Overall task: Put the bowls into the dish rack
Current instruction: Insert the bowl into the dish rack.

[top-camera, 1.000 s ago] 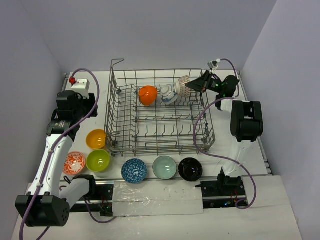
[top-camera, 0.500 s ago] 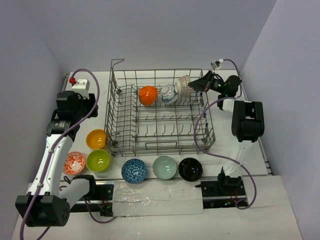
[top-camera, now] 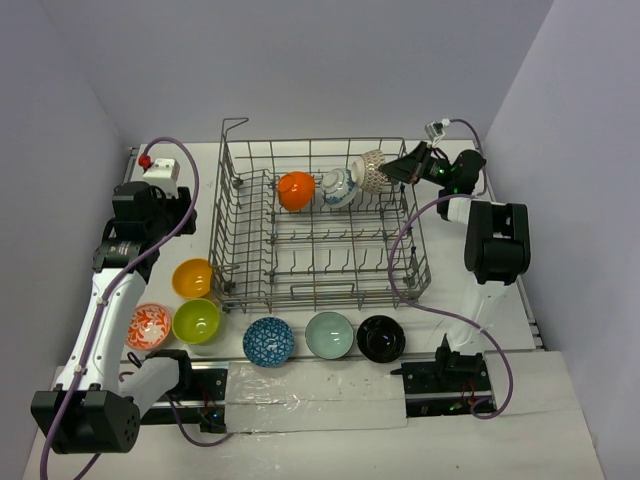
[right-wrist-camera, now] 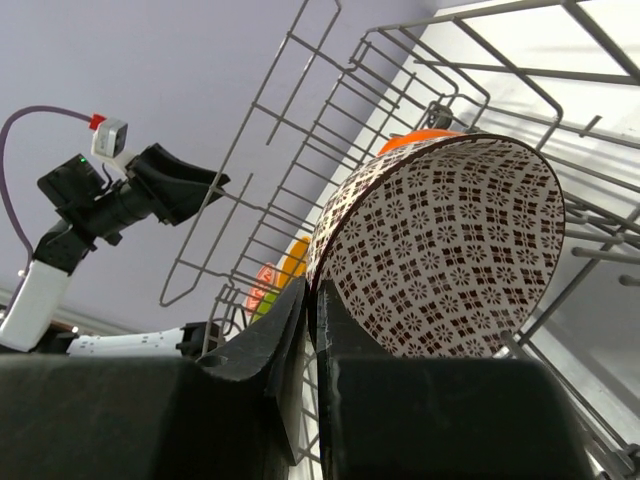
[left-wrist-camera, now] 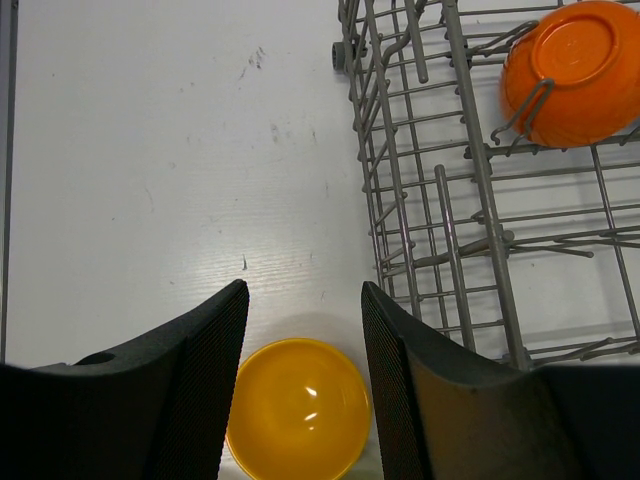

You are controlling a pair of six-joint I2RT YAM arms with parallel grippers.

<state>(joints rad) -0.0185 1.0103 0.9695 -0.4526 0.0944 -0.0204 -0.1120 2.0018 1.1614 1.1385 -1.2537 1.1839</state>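
At the far right corner of the rack point(top-camera: 232, 220), the right gripper point(right-wrist-camera: 310, 285) pinches the rim of the patterned bowl point(right-wrist-camera: 450, 250), its fingers pressed nearly together on the bowl's wall. The patterned bowl stands on edge, tilted, over the back row of tines. Just left of it in the same row, 2 more stand on edge: the blue-white bowl point(top-camera: 338, 187), then the orange bowl point(top-camera: 295, 190), whose foot shows in the left wrist view.

Left of the rack, the left gripper point(left-wrist-camera: 304, 300) hangs with its fingers spread, holding nothing, above the yellow bowl point(left-wrist-camera: 300, 408). That bowl sits upright on the table point(left-wrist-camera: 150, 150), just beside the rack's near left corner.

Another 5 rest upright on the table. The red-white bowl point(top-camera: 149, 326) and lime bowl point(top-camera: 197, 321) sit just nearer than the yellow bowl. The blue bowl point(top-camera: 268, 341), teal bowl point(top-camera: 329, 334) and black bowl point(top-camera: 381, 338) form a row along the rack's near side.
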